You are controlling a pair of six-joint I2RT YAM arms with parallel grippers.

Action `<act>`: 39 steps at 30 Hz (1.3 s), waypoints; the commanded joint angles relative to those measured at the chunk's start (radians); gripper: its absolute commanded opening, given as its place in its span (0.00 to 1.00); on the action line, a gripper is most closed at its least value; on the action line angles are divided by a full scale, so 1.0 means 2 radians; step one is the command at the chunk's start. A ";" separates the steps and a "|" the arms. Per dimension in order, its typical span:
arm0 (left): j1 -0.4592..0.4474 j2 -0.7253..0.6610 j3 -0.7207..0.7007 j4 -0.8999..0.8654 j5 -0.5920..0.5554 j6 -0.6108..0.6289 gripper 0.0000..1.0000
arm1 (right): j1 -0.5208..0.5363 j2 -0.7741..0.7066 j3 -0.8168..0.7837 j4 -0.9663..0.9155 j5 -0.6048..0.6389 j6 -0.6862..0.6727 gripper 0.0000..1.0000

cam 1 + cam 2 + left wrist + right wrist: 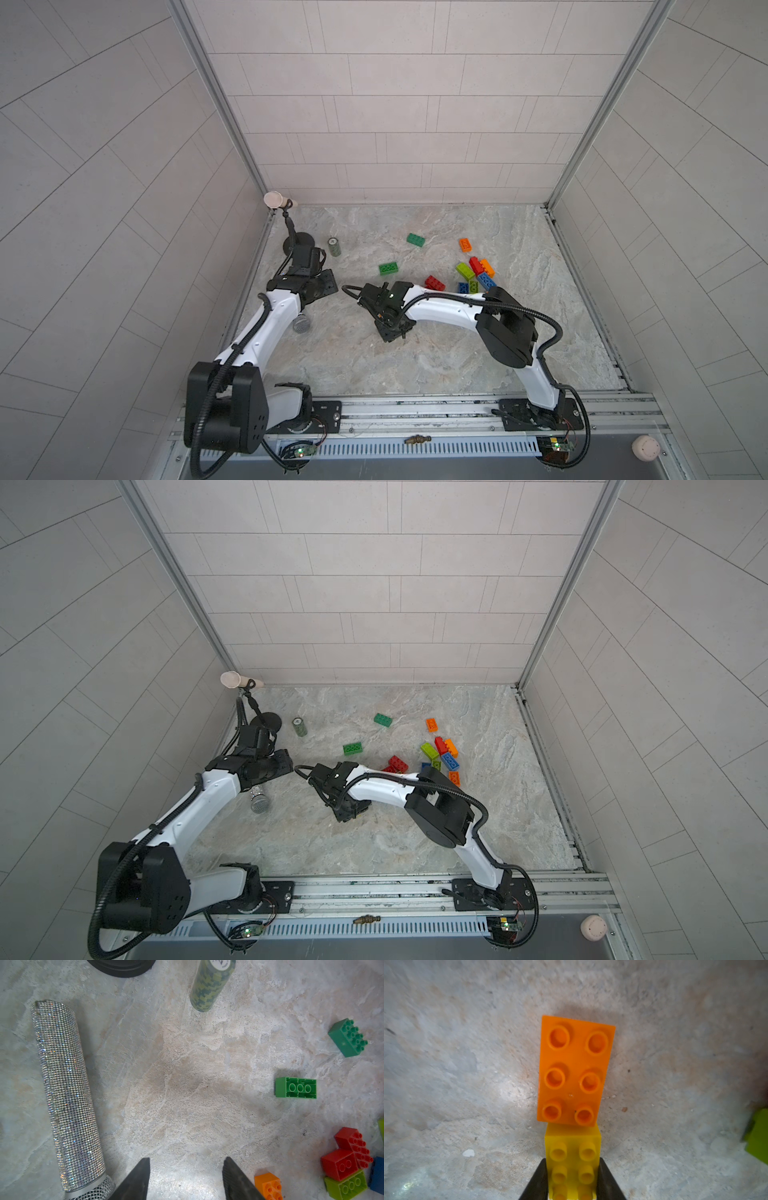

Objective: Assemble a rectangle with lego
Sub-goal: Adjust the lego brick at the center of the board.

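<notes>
My right gripper (572, 1159) is shut on a yellow lego brick (573, 1147) just above the marble floor. An orange brick (574, 1070) overlaps that brick's far end, studs up. In both top views the right gripper (390, 326) hides these two. My left gripper (187, 1159) is open with bare floor between its fingers; it hovers at the left (328, 282). Loose lego lies at the right: a dark green brick (415, 240), a green one upside down (388, 269), an orange one (465, 244), a red one (434, 283) and a mixed cluster (478, 274).
A camouflage-green can (334, 246) stands at the back left. A glittery silver microphone (68, 1093) lies beside the left gripper, partly under the left arm (302, 324). A black stand base (298, 241) sits in the back left corner. Aluminium rails (415, 409) border the front.
</notes>
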 commanded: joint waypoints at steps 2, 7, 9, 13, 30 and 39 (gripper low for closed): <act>0.003 -0.014 -0.004 -0.009 -0.016 -0.006 0.64 | 0.000 0.019 0.009 -0.022 0.015 0.013 0.34; 0.004 -0.015 -0.004 -0.010 -0.016 -0.005 0.64 | -0.001 0.023 0.014 -0.021 0.012 0.014 0.34; 0.004 -0.016 -0.004 -0.011 -0.017 -0.005 0.64 | -0.001 0.025 0.016 -0.021 0.011 0.014 0.34; 0.004 -0.016 -0.005 -0.011 -0.020 -0.006 0.64 | -0.003 0.031 0.023 -0.020 0.008 0.016 0.33; 0.005 -0.017 -0.007 -0.009 -0.018 -0.007 0.64 | -0.008 0.041 0.033 -0.024 0.009 0.020 0.37; 0.004 -0.019 -0.011 0.000 -0.015 -0.008 0.65 | -0.010 0.015 0.029 -0.018 0.005 0.005 0.57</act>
